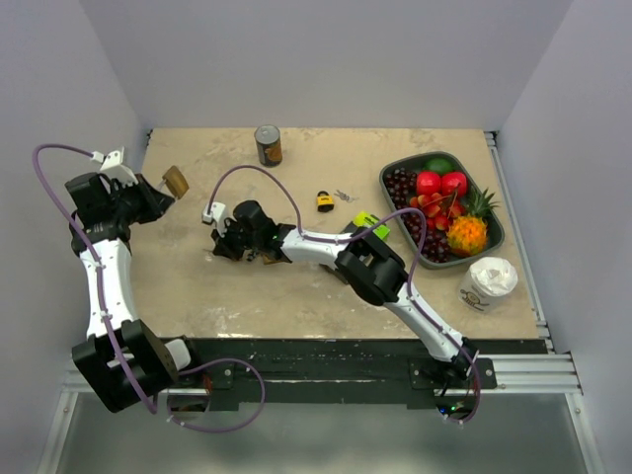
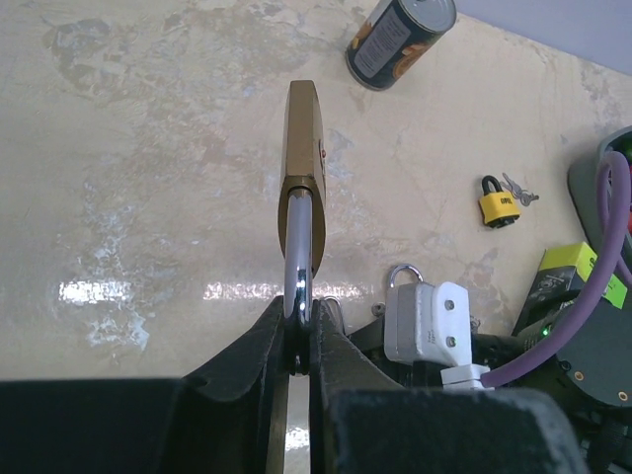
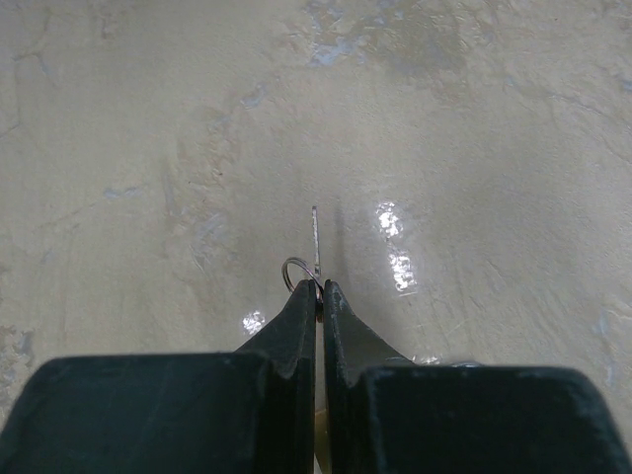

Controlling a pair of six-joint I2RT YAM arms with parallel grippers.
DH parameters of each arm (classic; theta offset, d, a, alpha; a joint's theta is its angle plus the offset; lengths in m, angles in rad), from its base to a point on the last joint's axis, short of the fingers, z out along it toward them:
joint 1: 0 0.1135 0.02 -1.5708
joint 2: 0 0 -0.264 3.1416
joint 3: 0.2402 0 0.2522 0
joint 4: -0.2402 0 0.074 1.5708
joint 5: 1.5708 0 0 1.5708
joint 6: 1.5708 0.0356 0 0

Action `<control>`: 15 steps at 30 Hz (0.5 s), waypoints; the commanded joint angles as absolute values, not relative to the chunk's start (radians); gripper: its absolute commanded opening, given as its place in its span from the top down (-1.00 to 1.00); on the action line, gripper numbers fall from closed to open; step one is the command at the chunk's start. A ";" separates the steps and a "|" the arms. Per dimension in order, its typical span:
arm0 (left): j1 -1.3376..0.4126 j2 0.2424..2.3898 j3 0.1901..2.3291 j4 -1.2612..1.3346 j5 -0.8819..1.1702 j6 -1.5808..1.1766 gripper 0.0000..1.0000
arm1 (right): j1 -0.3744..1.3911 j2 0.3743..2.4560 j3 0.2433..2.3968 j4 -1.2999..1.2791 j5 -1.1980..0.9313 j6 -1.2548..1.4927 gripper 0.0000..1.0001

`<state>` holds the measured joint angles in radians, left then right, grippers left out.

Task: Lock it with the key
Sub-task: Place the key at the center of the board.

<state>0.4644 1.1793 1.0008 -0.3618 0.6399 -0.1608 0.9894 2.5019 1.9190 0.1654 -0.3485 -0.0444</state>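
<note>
Two grips: L jaws pinch steel shackle [image 2: 297,247] of brass padlock [image 2: 302,138]; R jaws clamp thin key [image 3: 315,237].

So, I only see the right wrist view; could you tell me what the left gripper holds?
Observer: The left gripper is shut on a brass padlock.
Operator: Thanks; is another padlock around?
Observer: Yes, a yellow padlock lies mid-table, with keys beside it.
Operator: Is anything else near it?
Observer: A can stands behind it, near the far edge.
</note>
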 commanded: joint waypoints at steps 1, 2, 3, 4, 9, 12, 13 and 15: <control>0.469 1.154 1.026 -0.265 0.707 -0.147 1.00 | 0.996 2.491 1.967 0.216 -0.331 -0.031 1.00; 0.471 1.157 1.026 -0.264 0.707 -0.147 1.00 | 0.996 2.491 1.962 0.216 -0.331 -0.029 1.00; 0.471 1.158 1.026 -0.264 0.707 -0.149 1.00 | 0.996 2.491 1.957 0.216 -0.333 -0.026 0.92; 0.471 1.160 1.026 -0.264 0.707 -0.150 1.00 | 0.996 2.493 1.956 0.216 -0.334 -0.018 0.86; 0.471 1.164 1.025 -0.262 0.707 -0.161 1.00 | 0.997 2.491 1.959 0.221 -0.339 -0.011 0.54; 0.471 1.164 1.020 -0.259 0.716 -0.167 1.00 | 0.996 2.488 1.971 0.227 -0.337 -0.014 0.42; 0.471 1.164 1.022 -0.259 0.721 -0.169 1.00 | 0.996 2.485 1.973 0.227 -0.341 -0.012 0.39; 0.469 1.164 1.026 -0.261 0.726 -0.157 1.00 | 0.996 2.477 1.974 0.227 -0.362 -0.009 0.32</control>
<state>0.4644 1.1801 1.0008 -0.3614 0.6590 -0.1616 0.9901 2.5076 1.9205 0.1749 -0.3492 -0.0189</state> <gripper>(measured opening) 0.130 0.309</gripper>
